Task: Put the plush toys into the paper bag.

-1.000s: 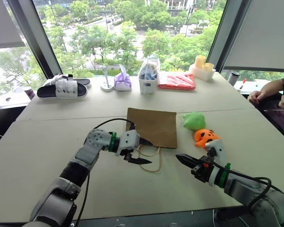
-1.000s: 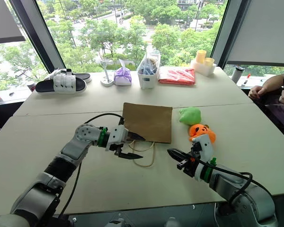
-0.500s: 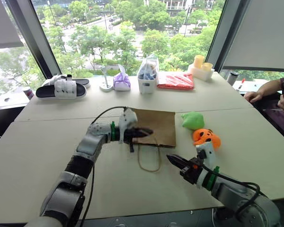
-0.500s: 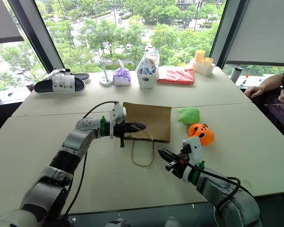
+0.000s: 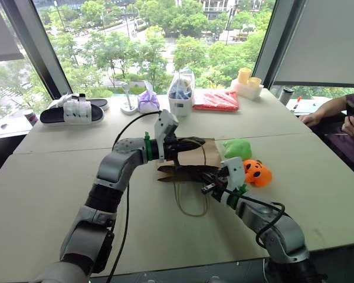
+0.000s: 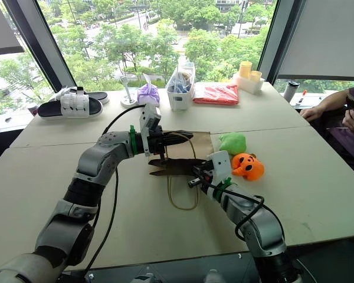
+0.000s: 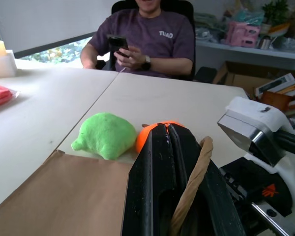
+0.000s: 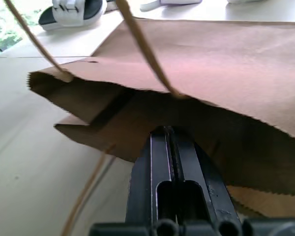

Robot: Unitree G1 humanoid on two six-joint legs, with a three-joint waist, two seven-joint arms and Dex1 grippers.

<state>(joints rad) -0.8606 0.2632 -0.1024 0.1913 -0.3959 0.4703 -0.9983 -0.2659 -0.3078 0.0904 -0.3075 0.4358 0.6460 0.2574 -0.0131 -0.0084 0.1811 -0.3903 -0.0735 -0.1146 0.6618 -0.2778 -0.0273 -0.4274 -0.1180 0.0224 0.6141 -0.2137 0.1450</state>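
The brown paper bag (image 5: 196, 158) lies flat in mid-table, its mouth toward me. My left gripper (image 5: 190, 143) is shut on the bag's upper loop handle (image 7: 192, 183) and holds it up, so the top layer is raised and the mouth gapes. My right gripper (image 8: 163, 131) is shut, with its tips at the open mouth just under the raised edge. The green plush toy (image 5: 237, 147) and the orange plush toy (image 5: 257, 173) sit on the table just right of the bag, both untouched. The second handle (image 5: 190, 204) lies on the table.
Along the far edge stand black-and-white slippers (image 5: 72, 109), a purple pouch (image 5: 147, 101), a white container (image 5: 180, 94), a red packet (image 5: 220, 100) and yellow cups (image 5: 245, 84). A person (image 7: 146, 35) sits at the table's right side holding a phone.
My left gripper shut on the bag's handle and rose with it, opening the mouth. My right gripper moved forward and left, up to the mouth. The toys stayed put.
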